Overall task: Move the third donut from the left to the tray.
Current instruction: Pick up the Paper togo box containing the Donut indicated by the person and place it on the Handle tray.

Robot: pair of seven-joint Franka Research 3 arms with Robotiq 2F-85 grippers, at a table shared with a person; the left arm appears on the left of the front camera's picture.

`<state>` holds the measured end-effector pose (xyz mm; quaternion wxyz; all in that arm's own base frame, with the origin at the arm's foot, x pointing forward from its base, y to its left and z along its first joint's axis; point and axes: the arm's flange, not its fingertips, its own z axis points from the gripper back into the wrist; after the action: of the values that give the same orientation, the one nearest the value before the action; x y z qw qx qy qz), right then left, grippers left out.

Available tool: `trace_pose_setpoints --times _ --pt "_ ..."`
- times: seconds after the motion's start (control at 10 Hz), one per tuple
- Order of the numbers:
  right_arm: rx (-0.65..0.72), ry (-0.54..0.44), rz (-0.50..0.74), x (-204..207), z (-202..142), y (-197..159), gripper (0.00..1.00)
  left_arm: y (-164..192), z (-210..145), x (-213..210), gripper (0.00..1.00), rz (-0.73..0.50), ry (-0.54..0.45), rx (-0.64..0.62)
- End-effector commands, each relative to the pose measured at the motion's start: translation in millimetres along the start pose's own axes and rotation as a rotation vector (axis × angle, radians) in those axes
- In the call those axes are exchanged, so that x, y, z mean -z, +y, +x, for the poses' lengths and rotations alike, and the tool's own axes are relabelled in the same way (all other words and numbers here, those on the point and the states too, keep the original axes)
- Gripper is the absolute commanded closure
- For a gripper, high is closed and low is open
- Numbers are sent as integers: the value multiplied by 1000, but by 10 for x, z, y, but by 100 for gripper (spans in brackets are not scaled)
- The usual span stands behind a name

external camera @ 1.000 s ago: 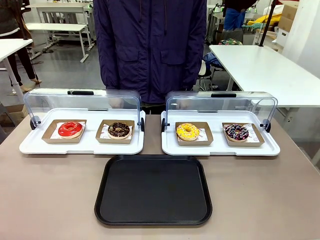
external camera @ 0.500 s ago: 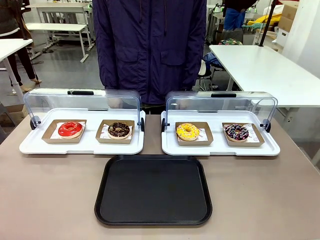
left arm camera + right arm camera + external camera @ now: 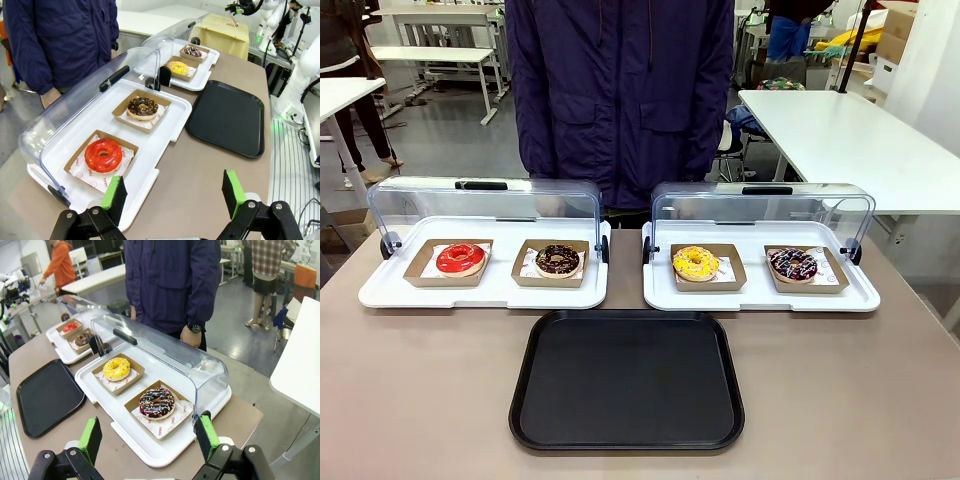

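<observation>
Yellow-iced donut [image 3: 696, 263] sits in its cardboard holder [image 3: 731, 279] on the R-hand lidded white tray [image 3: 760, 301], just behind the black tray [image 3: 626, 380], ahead-left of the R gripper [image 3: 149, 435], which looks nearer than the L gripper [image 3: 175, 192]; both wide open, empty.

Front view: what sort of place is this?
Likely a lab or workshop staged as a bakery counter: the yellow donut sits in a lidded display tray, but plain white worktables stand behind the person.
</observation>
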<state>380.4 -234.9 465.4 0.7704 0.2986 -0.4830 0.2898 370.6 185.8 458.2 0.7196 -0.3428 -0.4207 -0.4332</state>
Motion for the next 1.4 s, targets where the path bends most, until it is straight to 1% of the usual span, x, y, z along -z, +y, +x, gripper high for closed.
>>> trace_pose_setpoints --times 0.0,1.3 --pt "-12 -23 0 11 15 -20 0 14 14 -4 0 -3 -7 5" --pt "-12 -23 0 11 15 -20 0 14 14 -4 0 -3 -7 5"
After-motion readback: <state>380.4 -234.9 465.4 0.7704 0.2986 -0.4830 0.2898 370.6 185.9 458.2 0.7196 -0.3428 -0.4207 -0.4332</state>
